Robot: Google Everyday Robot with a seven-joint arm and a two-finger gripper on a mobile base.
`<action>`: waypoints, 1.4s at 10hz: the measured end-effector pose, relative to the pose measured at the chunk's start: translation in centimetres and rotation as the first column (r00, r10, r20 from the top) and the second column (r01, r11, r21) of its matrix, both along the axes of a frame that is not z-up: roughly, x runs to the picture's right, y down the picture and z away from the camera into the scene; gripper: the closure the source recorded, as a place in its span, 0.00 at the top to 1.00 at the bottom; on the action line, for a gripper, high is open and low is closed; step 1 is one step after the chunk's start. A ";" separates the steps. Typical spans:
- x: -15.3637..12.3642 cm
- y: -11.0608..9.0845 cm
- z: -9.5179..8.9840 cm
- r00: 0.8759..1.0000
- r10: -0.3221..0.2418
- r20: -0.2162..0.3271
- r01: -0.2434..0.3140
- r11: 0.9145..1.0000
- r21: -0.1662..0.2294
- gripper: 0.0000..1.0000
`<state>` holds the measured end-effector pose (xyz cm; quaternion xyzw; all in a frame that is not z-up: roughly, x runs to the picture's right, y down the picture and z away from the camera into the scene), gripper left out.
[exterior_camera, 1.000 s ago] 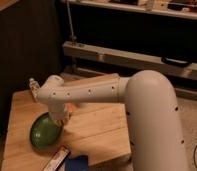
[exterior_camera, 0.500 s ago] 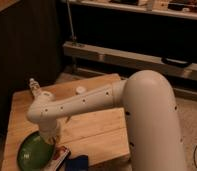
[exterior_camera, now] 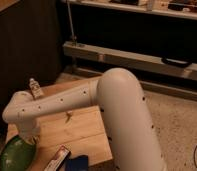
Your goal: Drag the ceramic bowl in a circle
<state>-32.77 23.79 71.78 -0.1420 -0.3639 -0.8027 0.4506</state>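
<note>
The ceramic bowl (exterior_camera: 12, 156), glossy green and shallow, is held in the air over the front left corner of the wooden table (exterior_camera: 82, 131), partly cut off by the picture's lower edge. My white arm reaches across the table from the right and bends down at the wrist. My gripper (exterior_camera: 28, 142) is at the bowl's right rim, shut on it, mostly hidden under the wrist.
A small bottle (exterior_camera: 36, 89) stands at the table's back left. A red and white packet (exterior_camera: 57, 160) and a blue object (exterior_camera: 78, 163) lie at the front edge, right of the bowl. A metal rail (exterior_camera: 142, 60) and dark shelving stand behind the table.
The bowl and my gripper have moved together to the left and toward the table's front edge. The arm has swung further across the table.
</note>
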 end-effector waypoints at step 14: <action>14.3 -8.9 6.8 0.968 0.210 -0.138 -0.211 0.977 0.008 0.00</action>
